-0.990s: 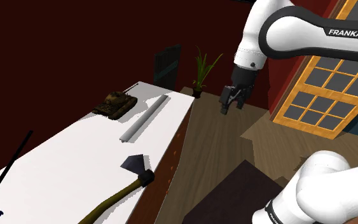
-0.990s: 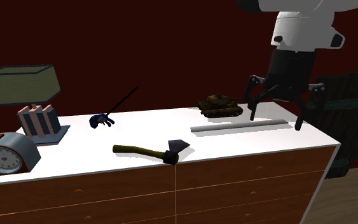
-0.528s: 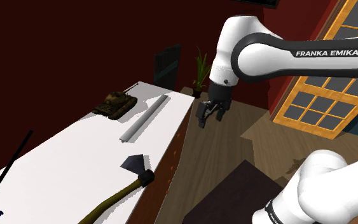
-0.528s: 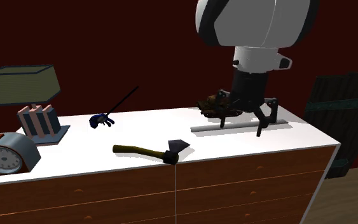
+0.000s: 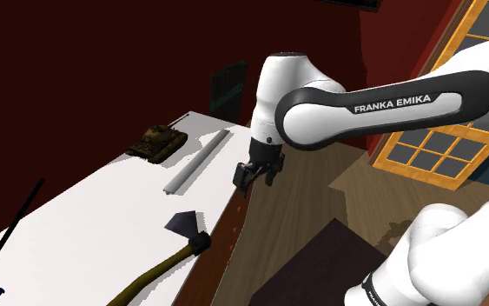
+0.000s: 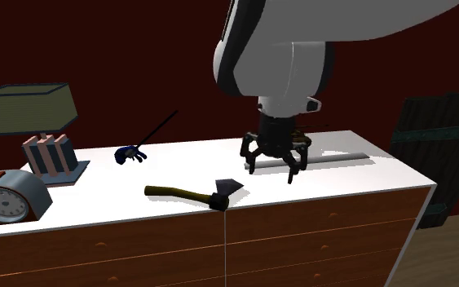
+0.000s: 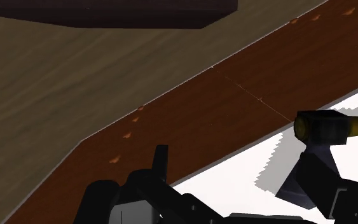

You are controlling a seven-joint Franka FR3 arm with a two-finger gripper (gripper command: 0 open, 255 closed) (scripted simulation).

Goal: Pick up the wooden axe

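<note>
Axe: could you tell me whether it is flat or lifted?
Flat: the axe lies on the dresser top, open fingers hovering apart.

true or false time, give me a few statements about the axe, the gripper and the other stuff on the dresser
1. The axe lies flat on the white dresser top. True.
2. The gripper is shut on the axe. False: it is open and apart from the axe.
3. A toy tank stands on the dresser top. True.
4. The clock sits beside the axe's head. False: it stands at the second exterior view's left end, by the lamp.
</note>
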